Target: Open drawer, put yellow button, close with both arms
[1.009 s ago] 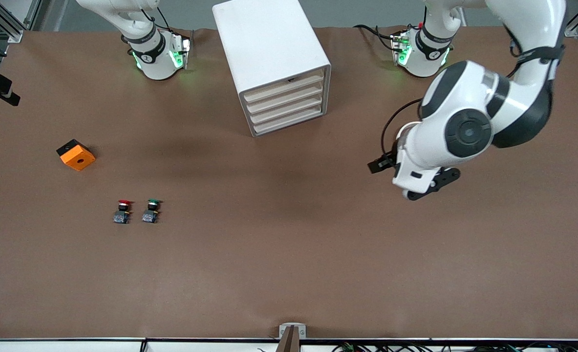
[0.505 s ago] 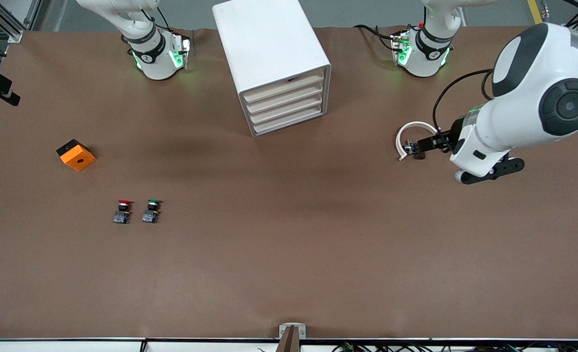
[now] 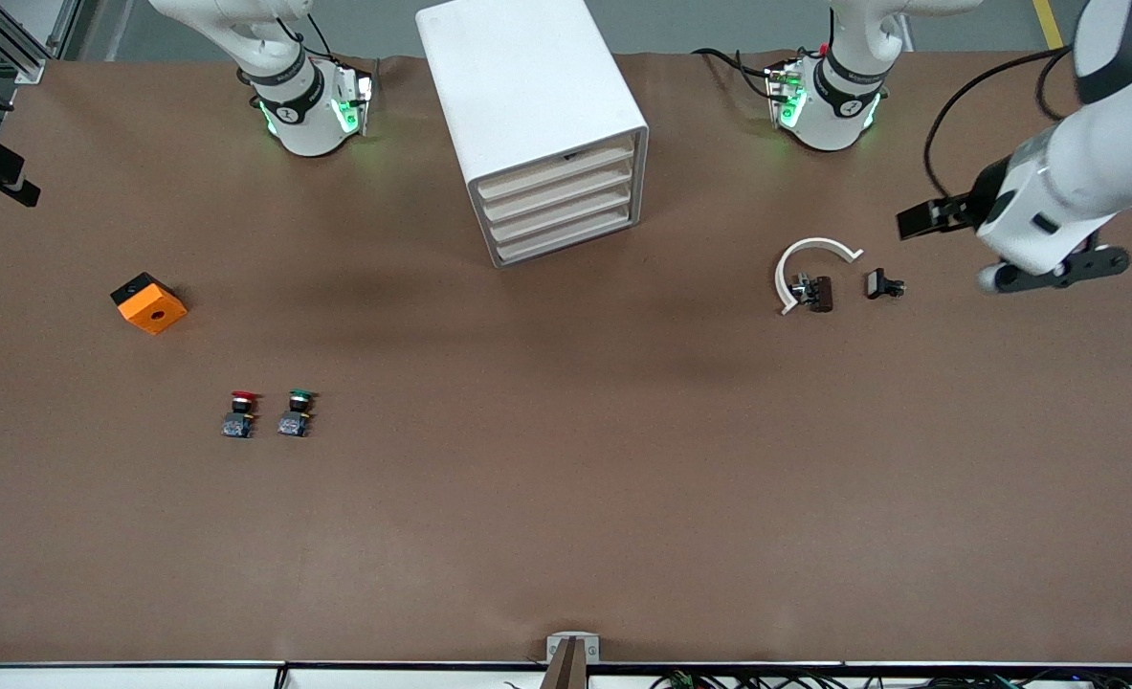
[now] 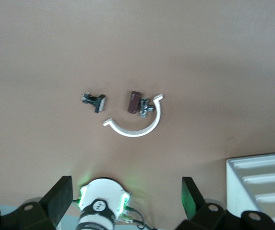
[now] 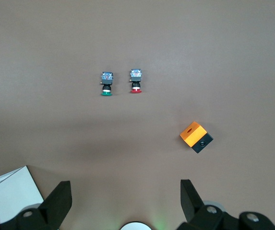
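**A:** Start with the big things. Where do the arms stand?

**B:** The brown table (image 3: 566,536) has both bases along one edge. The left gripper (image 4: 125,205) hangs over the left arm's end of the table, its fingers (image 4: 56,205) spread wide and holding nothing. The right gripper (image 5: 124,199) is high over the right arm's end, also spread and empty; that arm seems to wait.

**A:** And the white rounded box cabinet (image 3: 527,86)?

**B:** It sits between the bases. Its four cream-fronted tray drawers (image 3: 558,196) are all pushed in.

**A:** The yellow button?

**B:** It is the orange-topped black cube (image 3: 149,302) on the table. I see a white curved strip (image 3: 805,256) and a small black part (image 3: 883,284) beside it. There is also a red-capped button (image 3: 240,411) beside a green-capped button (image 3: 296,411).

**A:** How would they handle?

**B:** The drawer likely slides lightly; catch its front lip. The button should be light and stiff, with a slippery round cap, so pinch the squarer dark body.
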You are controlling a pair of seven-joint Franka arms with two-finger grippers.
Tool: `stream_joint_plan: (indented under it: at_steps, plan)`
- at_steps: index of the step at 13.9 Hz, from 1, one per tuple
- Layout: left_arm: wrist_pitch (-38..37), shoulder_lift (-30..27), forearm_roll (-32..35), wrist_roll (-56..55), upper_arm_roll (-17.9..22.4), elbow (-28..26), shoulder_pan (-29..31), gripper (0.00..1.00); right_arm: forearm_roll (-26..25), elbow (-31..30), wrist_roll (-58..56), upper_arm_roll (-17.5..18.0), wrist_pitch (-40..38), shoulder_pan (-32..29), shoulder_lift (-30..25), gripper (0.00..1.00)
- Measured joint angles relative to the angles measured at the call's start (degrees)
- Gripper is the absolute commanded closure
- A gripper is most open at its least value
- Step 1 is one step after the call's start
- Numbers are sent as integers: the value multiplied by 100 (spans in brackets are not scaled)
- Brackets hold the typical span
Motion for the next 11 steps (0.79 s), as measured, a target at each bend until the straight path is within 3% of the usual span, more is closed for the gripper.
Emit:
stream_joint_plan:
  at_steps: [2,7,11]
  plan:
    - [151,-583,-1,415,95,-586,228,0,0,-2,0,0,0,0,0,0]
    - [1394,-2026,12,697,281,-2344,312,0,0,-4,0,-3,0,0,0,0]
    - [1767,-2197,96,874,263,-2334,322,0,0,-5,0,-5,-1,0,0,0]
